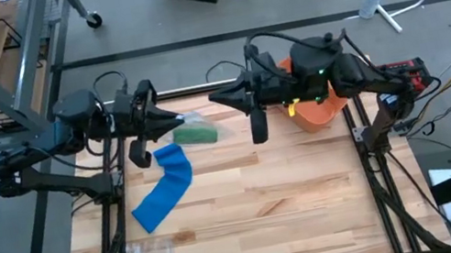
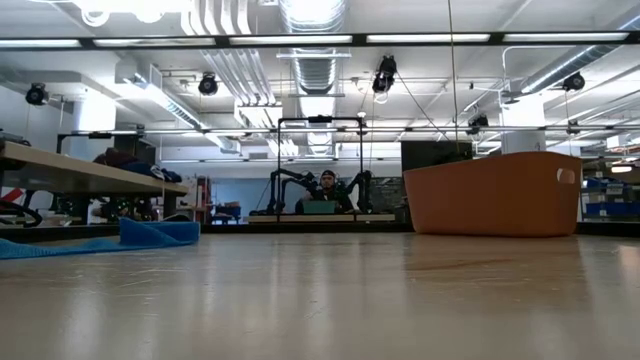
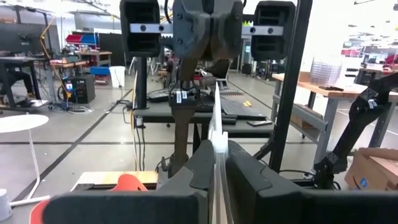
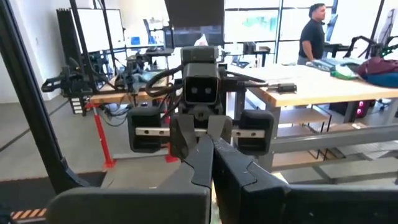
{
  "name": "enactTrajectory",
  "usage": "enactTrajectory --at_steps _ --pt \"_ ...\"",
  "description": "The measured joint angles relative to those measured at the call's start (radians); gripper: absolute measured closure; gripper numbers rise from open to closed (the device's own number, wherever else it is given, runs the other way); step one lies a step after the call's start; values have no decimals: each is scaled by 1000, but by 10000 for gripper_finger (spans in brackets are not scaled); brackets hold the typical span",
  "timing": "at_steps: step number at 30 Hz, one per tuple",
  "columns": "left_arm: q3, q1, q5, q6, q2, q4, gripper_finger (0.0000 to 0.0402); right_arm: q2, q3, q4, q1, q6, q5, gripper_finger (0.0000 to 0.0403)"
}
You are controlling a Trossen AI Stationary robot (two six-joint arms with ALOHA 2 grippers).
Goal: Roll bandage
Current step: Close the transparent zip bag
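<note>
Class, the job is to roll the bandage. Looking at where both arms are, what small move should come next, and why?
Probably move the right gripper left, opening it, to grip the clear bag with the green roll that the left gripper holds. The blue bandage lies flat and unrolled on the table, nothing holds it, and both grippers are shut and raised near the table's far edge. The right gripper is empty.

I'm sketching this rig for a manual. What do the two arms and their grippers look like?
Both arms are black, jointed, with loops of black cable. The left gripper and right gripper each end in two tapered dark fingers. In the right wrist view, the left arm's boxy black wrist camera sits between blocky finger carriages on a silver rail. A green light glows on the right arm.
</note>
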Motion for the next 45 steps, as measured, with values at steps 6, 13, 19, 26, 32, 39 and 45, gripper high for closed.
enactTrajectory --at_steps 6,13,19,26,32,39,45 --pt "0 0 -6 1 -3 2 387 3 -2 2 0 13 0 383" --pt "0 0 -9 3 -3 8 384 103 -11 116 0 31 0 292" --pt "0 0 -9 3 -3 6 386 133 -10 153 0 10 0 257" --pt "0 0 -9 3 -3 8 383 132 -12 154 -2 8 1 277" --pt "0 0 -9 3 -3 9 385 135 -17 119 -3 8 1 315" --pt "0 0 -9 4 -2 16 384 136 -18 121 -5 4 2 370" --pt "0 0 -8 4 -2 15 385 136 -18 120 -5 -3 3 398"
